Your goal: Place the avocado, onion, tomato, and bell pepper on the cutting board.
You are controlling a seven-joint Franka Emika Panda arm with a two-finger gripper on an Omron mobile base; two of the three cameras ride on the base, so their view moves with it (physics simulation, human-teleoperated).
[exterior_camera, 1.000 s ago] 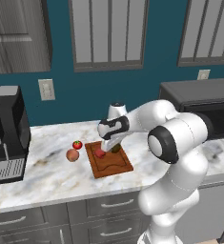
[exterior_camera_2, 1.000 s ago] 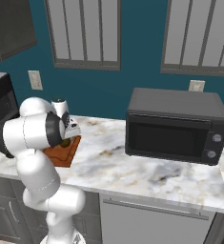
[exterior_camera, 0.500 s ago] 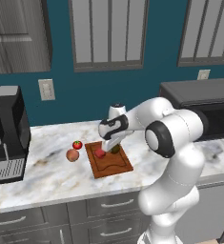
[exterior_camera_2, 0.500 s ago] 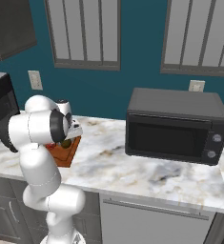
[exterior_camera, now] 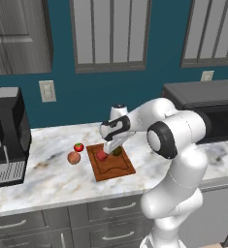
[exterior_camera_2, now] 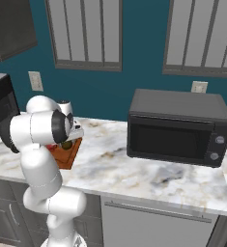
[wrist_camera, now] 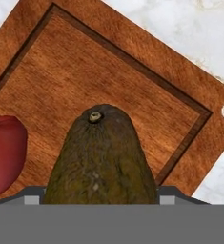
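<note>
1 avocado [wrist_camera: 102,157], 1 pepper [exterior_camera: 101,155], 1 tomato [exterior_camera: 78,147], 1 onion [exterior_camera: 73,158], 1 board [exterior_camera: 110,167].

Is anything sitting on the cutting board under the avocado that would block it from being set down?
Nothing visible does. In the hand view the avocado hangs over bare wood inside the groove of the cutting board. The bell pepper is already on the board, off to one side and apart from the avocado. The tomato and onion lie on the counter beside the board.

No text, label, brand, number or sign can be read on anything in these pictures.
</note>
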